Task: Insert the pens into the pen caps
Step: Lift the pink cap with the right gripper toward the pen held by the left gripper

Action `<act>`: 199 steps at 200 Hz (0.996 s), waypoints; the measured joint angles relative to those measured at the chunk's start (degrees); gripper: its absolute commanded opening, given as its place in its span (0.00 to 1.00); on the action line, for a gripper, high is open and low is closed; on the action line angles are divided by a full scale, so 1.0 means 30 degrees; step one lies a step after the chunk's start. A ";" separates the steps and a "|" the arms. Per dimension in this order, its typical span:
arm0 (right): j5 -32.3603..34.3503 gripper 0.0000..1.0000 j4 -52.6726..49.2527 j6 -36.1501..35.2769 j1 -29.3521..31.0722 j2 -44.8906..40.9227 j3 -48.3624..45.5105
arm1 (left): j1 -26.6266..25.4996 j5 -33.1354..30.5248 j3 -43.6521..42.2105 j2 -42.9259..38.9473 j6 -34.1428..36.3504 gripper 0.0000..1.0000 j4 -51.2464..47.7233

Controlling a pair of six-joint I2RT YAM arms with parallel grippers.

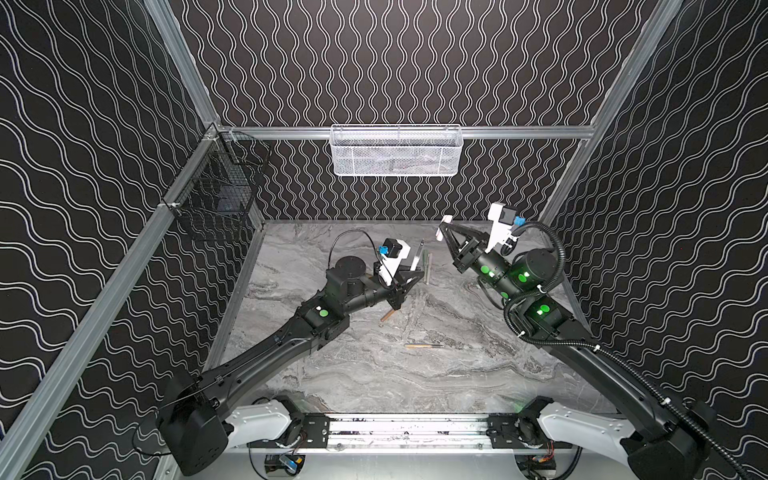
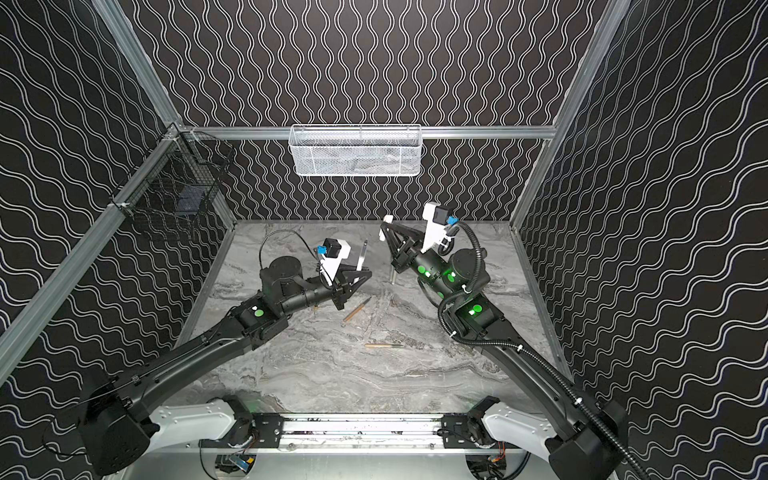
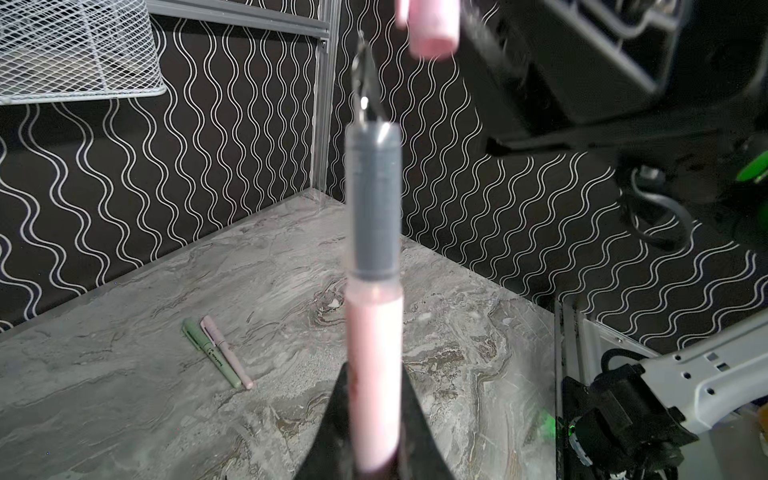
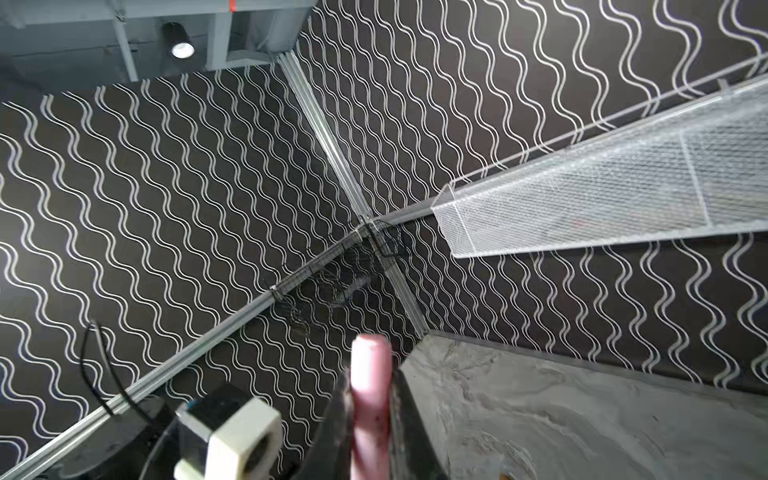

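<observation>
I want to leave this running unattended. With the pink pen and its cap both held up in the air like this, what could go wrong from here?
1. In the left wrist view the pink cap in the right gripper sits off to one side of the nib, not in line with it. Pushing now could jam the nib against the cap's rim.
2. The left gripper grips the pink pen low on its barrel, so a sideways push could tilt it or make it slip.

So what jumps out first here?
A pale pink pen with a grey grip and dark nib, clamped in the left jaws, points toward a stubby pink cap held in the right jaws, close but not yet joined. Below, on the grey marbled table, a capped green pen and a capped pink pen lie side by side.
</observation>
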 measured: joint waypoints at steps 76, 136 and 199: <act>-0.1078 0.07 0.1020 0.0262 0.0685 0.1129 0.0095 | -0.0102 0.0015 0.0000 0.0000 0.0007 0.00 -0.0007; -0.1268 0.07 0.1093 0.0576 0.0801 0.1260 -0.0335 | -0.0131 0.0007 0.0007 0.0000 0.0029 0.00 -0.0007; -0.1515 0.07 0.1974 0.0962 0.0867 0.1384 -0.1049 | -0.0138 -0.0153 -0.0117 -0.0131 -0.0007 0.00 -0.0306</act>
